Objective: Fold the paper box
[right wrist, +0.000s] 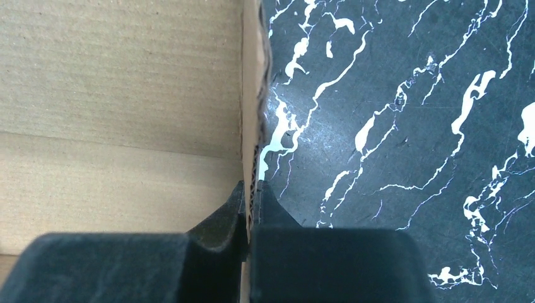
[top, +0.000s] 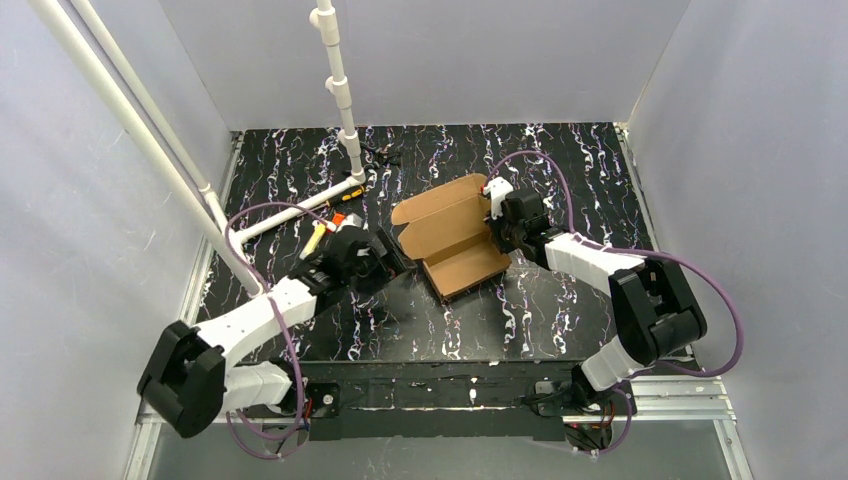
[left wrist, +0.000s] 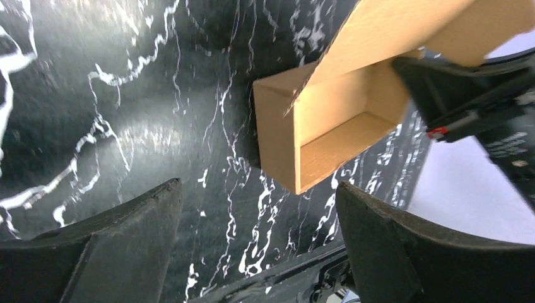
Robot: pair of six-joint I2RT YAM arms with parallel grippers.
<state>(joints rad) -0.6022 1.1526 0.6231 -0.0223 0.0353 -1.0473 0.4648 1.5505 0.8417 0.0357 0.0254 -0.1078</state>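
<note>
Table centre: paper box, half-formed, lid flap open on far side; likely light, stiff corrugated, dents easily, so hold wall edges; right gripper clamped on its right wall; left gripper fingers apart, just left, not touching.

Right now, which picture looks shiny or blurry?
Left wrist view: a soft shiny patch on the table, and the right gripper looks fuzzy; right wrist view: the right gripper pinching the paper box is blurred; top view: even light, sharp.

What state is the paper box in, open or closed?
Open. The paper box has raised walls, but its lid flap is not down over the inside.
</note>
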